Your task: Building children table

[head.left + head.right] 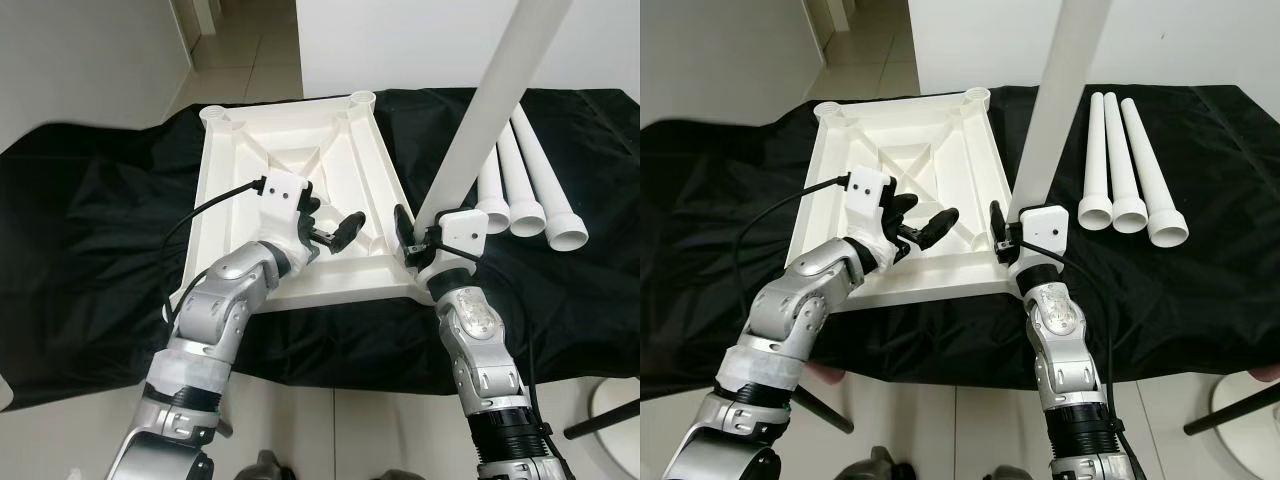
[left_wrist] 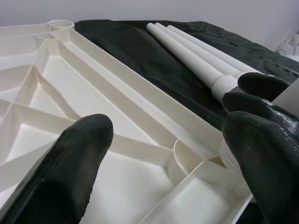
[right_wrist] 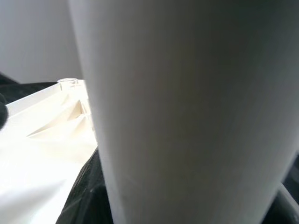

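Note:
A white plastic tabletop [image 1: 300, 150] lies upside down on a black cloth, its ribbed underside facing up. My right gripper [image 1: 412, 243] is shut on a white table leg [image 1: 480, 110] that stands upright at the tabletop's near right corner. The leg's wide white surface [image 3: 187, 112] is close up in the right wrist view. My left gripper [image 1: 335, 236] is open above the tabletop's near right part, its fingers [image 2: 70, 163] spread over the ribs. Three more white legs [image 1: 525, 180] lie side by side on the cloth to the right.
The black cloth [image 1: 90, 220] covers the low work surface and hangs over its front edge. Light tiled floor [image 1: 250, 60] runs behind it, with white walls. A white round object [image 1: 615, 405] sits on the floor at the lower right.

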{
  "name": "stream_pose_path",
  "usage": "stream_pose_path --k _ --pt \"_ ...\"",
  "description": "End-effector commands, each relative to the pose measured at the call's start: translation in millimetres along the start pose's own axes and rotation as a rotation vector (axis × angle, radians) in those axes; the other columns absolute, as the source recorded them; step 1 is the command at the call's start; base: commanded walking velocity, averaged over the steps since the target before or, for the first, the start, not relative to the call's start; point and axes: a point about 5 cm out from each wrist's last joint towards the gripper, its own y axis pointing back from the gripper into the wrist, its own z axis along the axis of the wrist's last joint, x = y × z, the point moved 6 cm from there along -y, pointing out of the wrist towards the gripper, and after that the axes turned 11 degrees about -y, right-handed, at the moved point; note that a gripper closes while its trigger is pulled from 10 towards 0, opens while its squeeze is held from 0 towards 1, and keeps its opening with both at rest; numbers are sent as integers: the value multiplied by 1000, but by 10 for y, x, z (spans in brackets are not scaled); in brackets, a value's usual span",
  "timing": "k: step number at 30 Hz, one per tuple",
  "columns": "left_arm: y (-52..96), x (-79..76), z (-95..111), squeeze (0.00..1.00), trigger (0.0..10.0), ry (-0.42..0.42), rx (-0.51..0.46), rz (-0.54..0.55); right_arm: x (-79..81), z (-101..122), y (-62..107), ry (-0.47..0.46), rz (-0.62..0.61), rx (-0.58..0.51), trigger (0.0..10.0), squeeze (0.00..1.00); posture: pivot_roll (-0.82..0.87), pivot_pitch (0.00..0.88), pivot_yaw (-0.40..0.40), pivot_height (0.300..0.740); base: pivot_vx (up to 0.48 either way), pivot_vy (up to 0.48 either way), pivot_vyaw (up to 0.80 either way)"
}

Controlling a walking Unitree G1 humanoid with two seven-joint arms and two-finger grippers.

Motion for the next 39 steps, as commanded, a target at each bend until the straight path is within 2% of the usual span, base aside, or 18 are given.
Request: stream_pose_path --k 1,3,4,5,7,12,16,20,23,24,28,32,34,37,39 --pt "28 -112 41 0 10000 -13 -29 -99 47 41 3 -8 18 -15 10000 0 -38 0 64 740 0 0 0" --pt "106 -238 -5 0 10000 -32 -20 -161 -13 -84 100 -22 6 27 10000 0 -27 0 55 740 0 0 0" --pt "106 -238 -5 0 10000 -32 -20 -161 -13 -84 100 -22 6 27 10000 0 -27 0 55 740 0 0 0" --pt "138 -294 -54 0 10000 -61 -7 -179 -83 -195 156 -38 -20 62 10000 0 -25 0 53 740 0 0 0" --pt "162 -331 -105 0 10000 -88 8 -188 -132 -274 200 -41 -33 88 10000 0 -24 0 54 740 0 0 0" --pt "181 -344 -128 0 10000 -106 11 -174 -243 -349 266 -73 -69 121 10000 0 -25 0 59 740 0 0 0" --pt "186 -341 -122 0 10000 -110 11 -169 -250 -354 275 -76 -71 125 10000 0 -25 0 59 740 0 0 0" --pt "178 -341 -106 0 10000 -85 11 -162 -304 -421 264 -146 -102 155 10000 0 -26 0 66 740 0 0 0" --pt "177 -343 -102 0 10000 -84 11 -162 -301 -417 252 -143 -100 154 10000 0 -29 0 67 740 0 0 0" --pt "171 -355 -109 0 10000 -82 13 -158 -262 -409 190 -156 -81 154 10000 0 -29 0 65 740 0 0 0" --pt "162 -365 -114 0 10000 -82 13 -155 -242 -404 141 -165 -72 155 10000 0 -28 0 64 740 0 0 0" --pt "158 -377 -109 0 10000 -78 9 -157 -221 -394 102 -140 -54 158 10000 0 -25 0 62 740 0 0 0" --pt "156 -378 -106 0 10000 -77 9 -156 -204 -384 93 -123 -37 157 10000 0 -22 0 60 740 0 0 0" --pt "155 -389 -94 0 10000 -75 5 -157 -148 -357 102 -34 25 147 10000 0 -21 0 60 740 0 0 0" --pt "156 -397 -90 0 10000 -74 3 -159 -109 -353 120 -8 61 142 10000 0 -21 0 60 740 0 0 0"
